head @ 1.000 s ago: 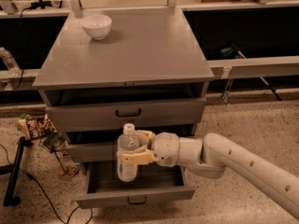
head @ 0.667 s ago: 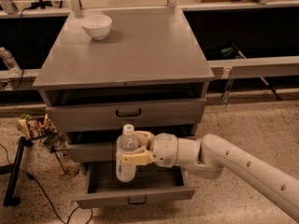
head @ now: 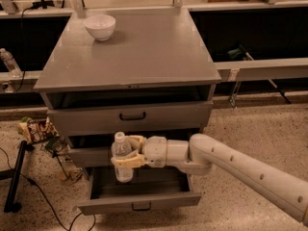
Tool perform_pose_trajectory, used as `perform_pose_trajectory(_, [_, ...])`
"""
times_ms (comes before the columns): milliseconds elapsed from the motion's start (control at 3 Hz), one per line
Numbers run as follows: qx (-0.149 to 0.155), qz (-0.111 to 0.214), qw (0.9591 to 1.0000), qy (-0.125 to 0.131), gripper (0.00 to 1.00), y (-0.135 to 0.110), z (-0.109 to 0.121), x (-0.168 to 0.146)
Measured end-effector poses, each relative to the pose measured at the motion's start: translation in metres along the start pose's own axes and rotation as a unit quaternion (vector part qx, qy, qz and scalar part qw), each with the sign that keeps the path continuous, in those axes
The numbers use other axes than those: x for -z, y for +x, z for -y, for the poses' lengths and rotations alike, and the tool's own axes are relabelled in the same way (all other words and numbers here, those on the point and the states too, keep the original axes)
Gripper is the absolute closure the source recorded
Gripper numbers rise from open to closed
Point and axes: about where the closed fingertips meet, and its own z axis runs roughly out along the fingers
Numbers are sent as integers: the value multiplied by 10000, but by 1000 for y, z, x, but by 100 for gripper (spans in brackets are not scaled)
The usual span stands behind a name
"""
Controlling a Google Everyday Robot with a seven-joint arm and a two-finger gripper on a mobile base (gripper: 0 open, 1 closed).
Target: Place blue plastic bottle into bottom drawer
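no legible text, even on the bottle [head: 121, 149] gripped in the jaws.

Bearing a white bowl [head: 99, 27] on the grey cabinet top [head: 144, 57], near its back left corner. Carrying crumpled snack bags [head: 36, 129] and a black stand [head: 16, 177] on the speckled floor [head: 250, 129] just left of the cabinet. Holding the blue plastic bottle [head: 120, 147] upright in the gripper [head: 126, 151], fingers closed around it, above the open bottom drawer [head: 139, 203].
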Motion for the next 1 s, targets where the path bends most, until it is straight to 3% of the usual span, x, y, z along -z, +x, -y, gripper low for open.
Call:
perform_pose_trajectory(333, [128,-437,9990,-6,100,42,7,5])
perform_pose_trajectory(667, [291,-560,9979,171,100,81,5,16])
perform_pose_trajectory(1000, [794,-584,9933,597,100,137,14,32])
